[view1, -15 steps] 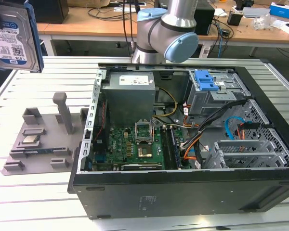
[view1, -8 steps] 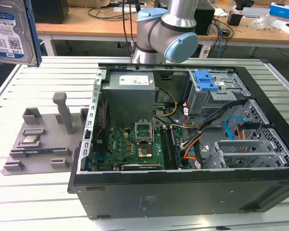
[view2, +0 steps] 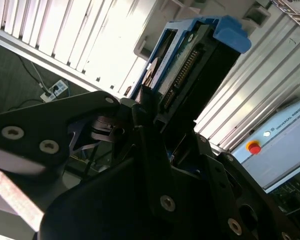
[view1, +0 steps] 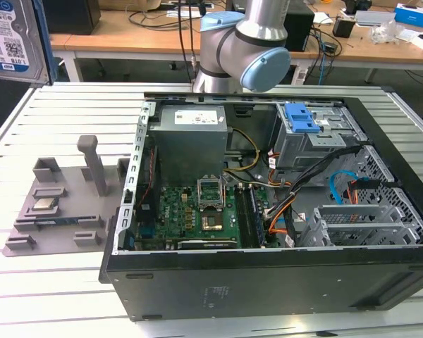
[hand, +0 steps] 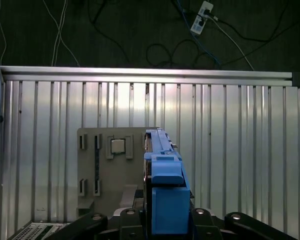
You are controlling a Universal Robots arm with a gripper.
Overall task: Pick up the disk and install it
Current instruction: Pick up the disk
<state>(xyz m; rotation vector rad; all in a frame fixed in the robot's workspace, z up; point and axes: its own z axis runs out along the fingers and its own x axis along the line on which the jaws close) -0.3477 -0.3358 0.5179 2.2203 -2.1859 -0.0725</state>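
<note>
The disk (view1: pixel 10 39) hangs high in the air at the exterior view's top left, its white-and-blue label facing the camera, well off to the side of the open computer case (view1: pixel 268 274). In the first wrist view the disk (hand: pixel 166 200) shows edge-on with its bright blue frame, clamped by my gripper (hand: pixel 167 222) above the slatted table. In the second wrist view the disk (view2: pixel 190 75) shows its connector edge, and my gripper (view2: pixel 152 112) is shut on it with black fingers (view2: pixel 140 107).
The grey drive cage (view1: pixel 314 137) with a blue latch sits at the case's far right corner. A grey fixture plate (view1: pixel 63 211) holding a small processor chip (view1: pixel 44 205) lies beside the case. The arm's base (view1: pixel 247 42) stands behind the case.
</note>
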